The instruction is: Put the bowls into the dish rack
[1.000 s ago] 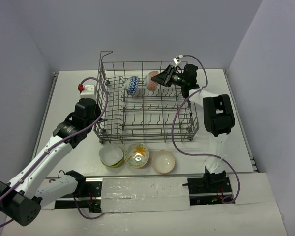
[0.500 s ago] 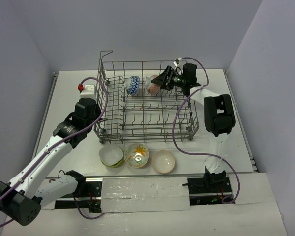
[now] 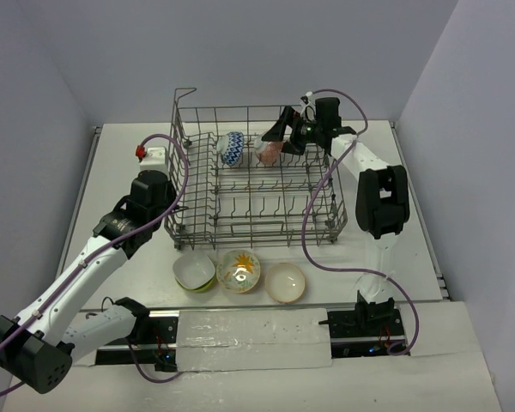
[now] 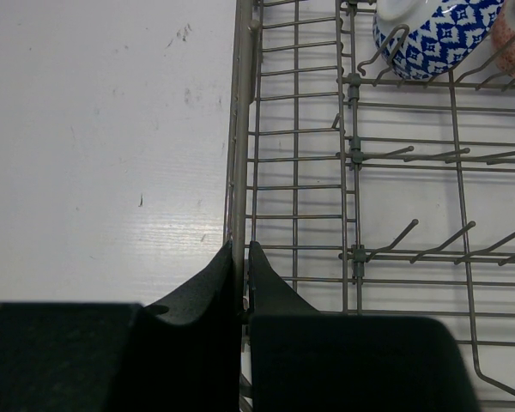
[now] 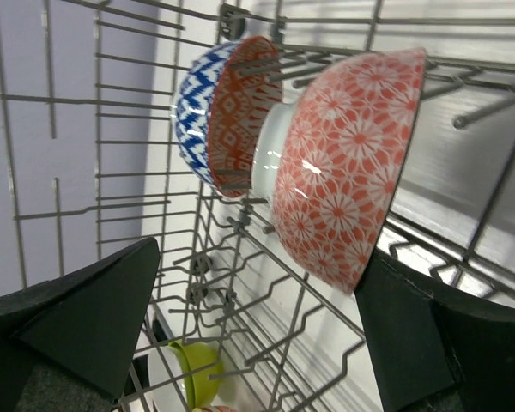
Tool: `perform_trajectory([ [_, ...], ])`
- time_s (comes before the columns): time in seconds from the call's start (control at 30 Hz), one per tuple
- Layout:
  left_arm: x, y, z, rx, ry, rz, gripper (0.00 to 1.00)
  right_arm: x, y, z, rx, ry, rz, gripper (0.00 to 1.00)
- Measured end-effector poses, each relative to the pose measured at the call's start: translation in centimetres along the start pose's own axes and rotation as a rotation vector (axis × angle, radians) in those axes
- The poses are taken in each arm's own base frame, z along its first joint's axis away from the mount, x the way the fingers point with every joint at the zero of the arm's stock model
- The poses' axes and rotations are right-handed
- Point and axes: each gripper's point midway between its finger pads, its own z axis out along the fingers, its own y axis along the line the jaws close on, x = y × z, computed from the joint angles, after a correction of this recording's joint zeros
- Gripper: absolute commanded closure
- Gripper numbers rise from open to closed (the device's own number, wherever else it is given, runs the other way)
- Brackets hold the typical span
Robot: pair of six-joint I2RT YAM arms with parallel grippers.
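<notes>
The grey wire dish rack stands mid-table. On edge in its back row lean a blue-white bowl and a red-orange patterned bowl. My right gripper hangs open just behind the red-orange bowl, its fingers wide either side and not gripping it; the blue-white bowl sits beyond. My left gripper is shut on the dish rack's left rim wire. On the table in front lie a lime-green bowl, a yellow-floral bowl and a pale white bowl.
A small white block with a red cap sits on my left arm's wrist. Purple cables loop over the rack's left and right sides. The rack's raised wire loop stands at its back left corner.
My right gripper has opened and let go of the red-orange bowl, which now rests on the tines beside the blue-white bowl. The left arm has not moved.
</notes>
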Motion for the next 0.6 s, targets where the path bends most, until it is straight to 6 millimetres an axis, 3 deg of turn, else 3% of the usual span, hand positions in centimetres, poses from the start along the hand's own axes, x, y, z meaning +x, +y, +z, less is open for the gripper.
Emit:
perform_trajectory([
  [0.23, 0.0, 0.0, 0.0, 0.001, -0.001, -0.004, 1.00, -0.3, -0.3, -1.2, 0.121, 0.029, -0.020, 0.00],
  [0.3, 0.0, 0.0, 0.0, -0.001, 0.000, -0.003, 1.00, -1.4, -0.8, -1.6, 0.173, -0.007, -0.063, 0.00],
  [0.47, 0.0, 0.0, 0.0, -0.001, 0.000, -0.003, 1.00, -3.1, -2.2, -3.9, 0.289, -0.060, -0.105, 0.00],
  [0.6, 0.0, 0.0, 0.0, -0.001, 0.000, -0.003, 1.00, -3.8, -1.5, -6.2, 0.336, -0.103, -0.138, 0.00],
])
